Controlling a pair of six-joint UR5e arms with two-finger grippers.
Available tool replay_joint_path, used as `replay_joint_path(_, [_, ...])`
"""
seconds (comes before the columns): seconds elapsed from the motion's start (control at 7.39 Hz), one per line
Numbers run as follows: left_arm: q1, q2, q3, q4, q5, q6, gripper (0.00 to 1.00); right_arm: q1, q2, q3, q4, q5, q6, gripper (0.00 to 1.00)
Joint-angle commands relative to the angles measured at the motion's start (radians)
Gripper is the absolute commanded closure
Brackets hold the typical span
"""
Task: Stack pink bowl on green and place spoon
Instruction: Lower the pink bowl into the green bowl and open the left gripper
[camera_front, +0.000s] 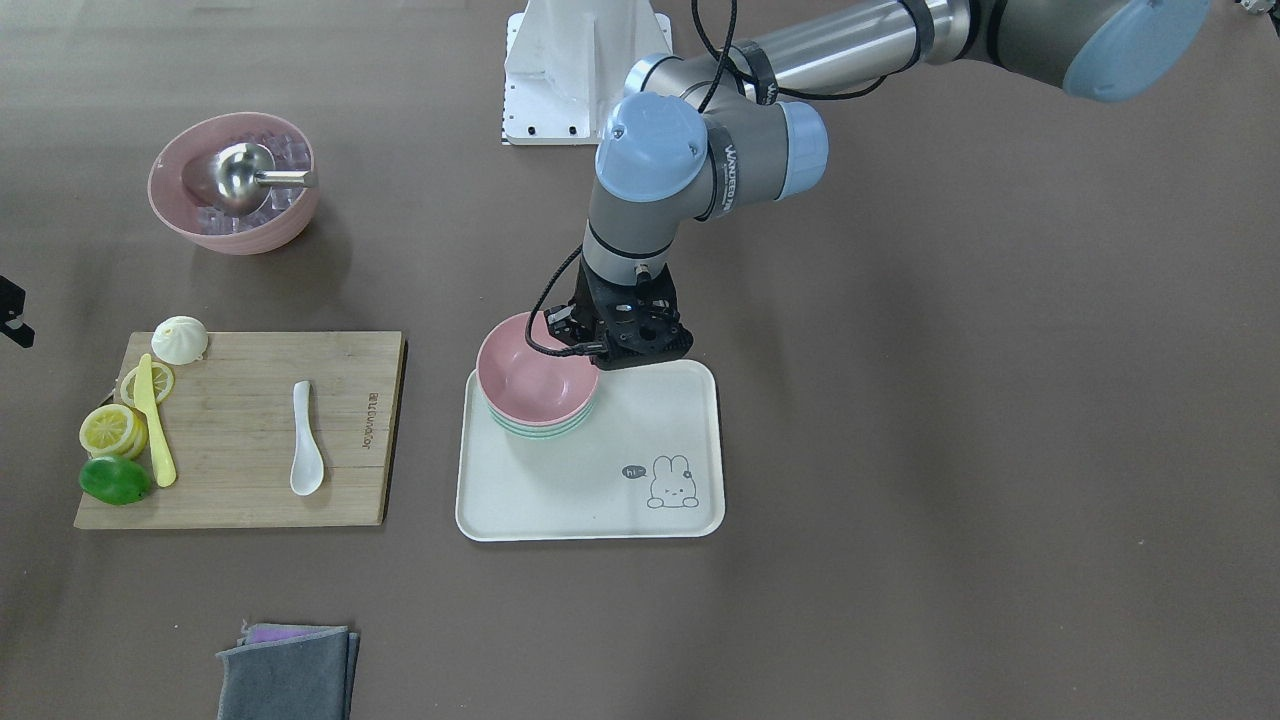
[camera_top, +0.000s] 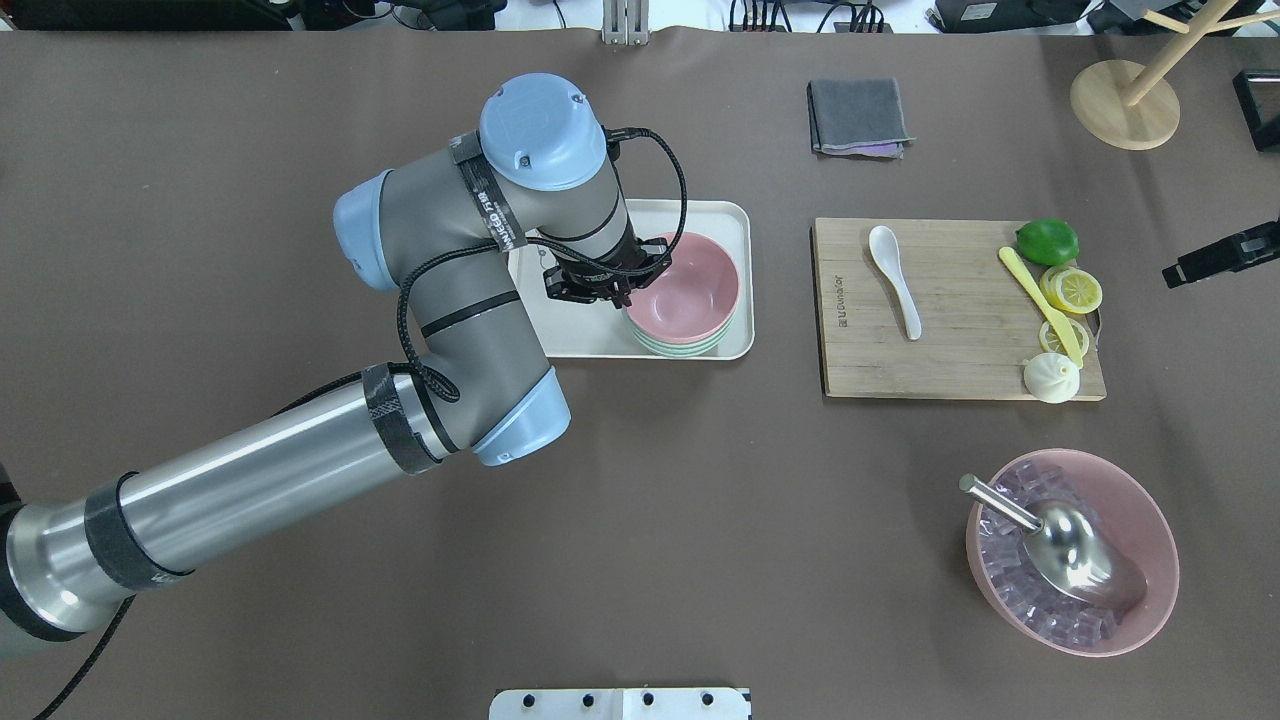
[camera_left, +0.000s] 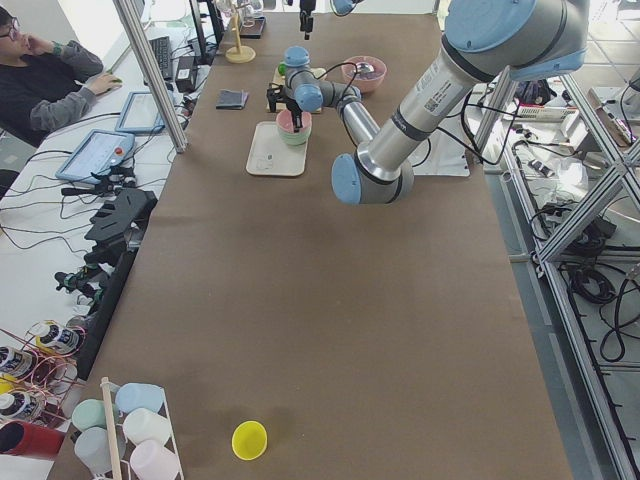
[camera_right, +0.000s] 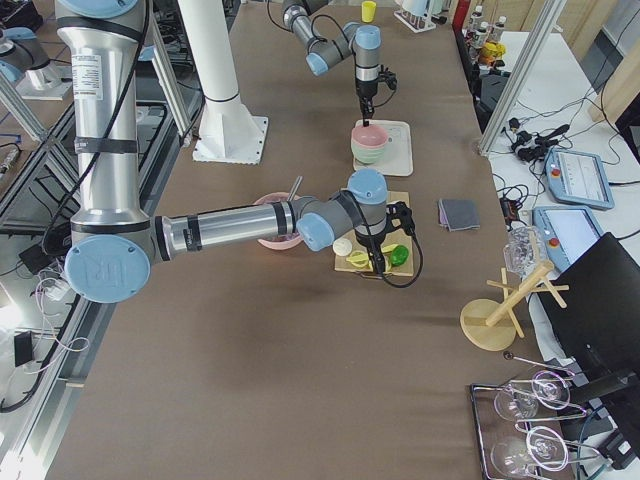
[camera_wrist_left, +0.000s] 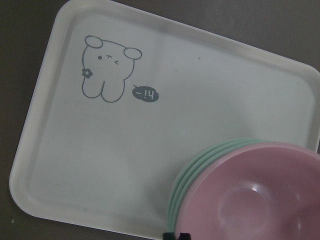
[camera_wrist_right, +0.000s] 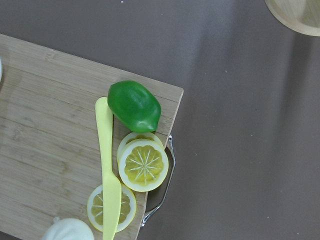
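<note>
pink bowl (camera_front: 530, 372): one, atop three green bowls (camera_front: 540, 430); one spoon (camera_front: 305, 440) on board (camera_front: 240, 480).

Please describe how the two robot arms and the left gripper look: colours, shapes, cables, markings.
The left arm and the right arm are silver-grey tubes with rounded pale blue joint caps. Black tape bands wrap the left arm; one near the wrist carries white lettering. A black cable loops down to the black left gripper.

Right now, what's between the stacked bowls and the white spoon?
Nothing sits there: just tray rim, bare table, then the cutting board under the spoon, in the overhead view.
</note>
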Motion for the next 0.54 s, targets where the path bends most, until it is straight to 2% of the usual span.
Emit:
replay_joint_path(0.0, [0.0, 0.01, -0.009, -0.032, 0.041, 0.013, 0.01, 0.0, 0.005, -0.004, 0.0, 0.0, 0.0, 0.0])
replay_joint_path(0.27, [-0.023, 0.044, -0.072, -0.015, -0.007, 0.086, 0.01, 0.0, 0.018, -0.004, -0.002, -0.001, 0.002, 0.0])
replay_joint_path(0.41, [-0.082, 0.131, -0.149, -0.013, -0.111, 0.137, 0.01, -0.003, 0.031, -0.005, -0.003, -0.003, 0.003, 0.0])
